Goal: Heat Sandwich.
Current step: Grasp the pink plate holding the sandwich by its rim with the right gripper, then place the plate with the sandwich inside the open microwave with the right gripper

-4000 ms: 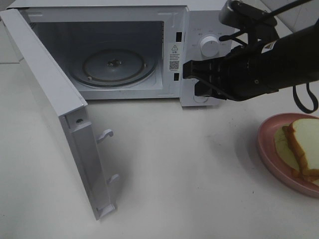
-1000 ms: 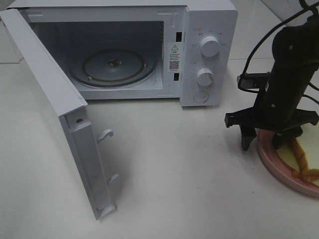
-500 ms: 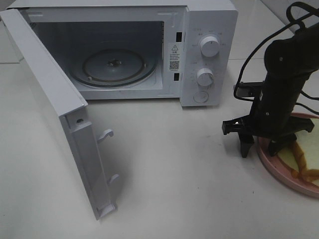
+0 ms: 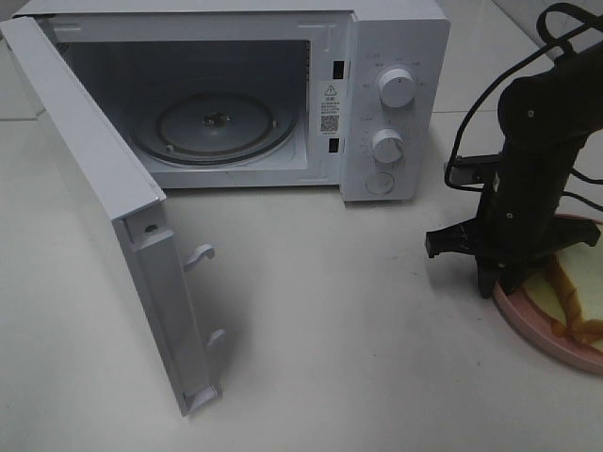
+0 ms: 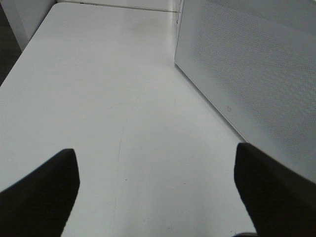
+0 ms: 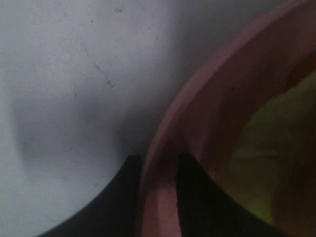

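Since half a second ago, my right gripper (image 4: 499, 285) has pulled its jaws in from a wide straddle to a narrow pinch. The arm itself has barely shifted. Four seconds back it was up by the microwave (image 4: 424, 141) knobs.

Right wrist view: one finger (image 6: 121, 197) outside the rim of the pink plate (image 6: 197, 94), the other inside, rim clamped between them. Reads as a grip on the plate, not on the food.

My left gripper (image 5: 154, 153) is spread wide, nothing in it, over bare table (image 5: 98, 89).

The sandwich (image 4: 577, 282) sits on the plate at the right edge of the high view, well apart from the microwave. Plate looks still down on the table.

Progress:
- Early stage, I'd say.
- Door (image 4: 94, 188) is swung open, glass turntable (image 4: 215, 127) is bare.
- Left to do: lift the plate, carry it across, set it on the turntable, let go, shut the door, turn the dial.
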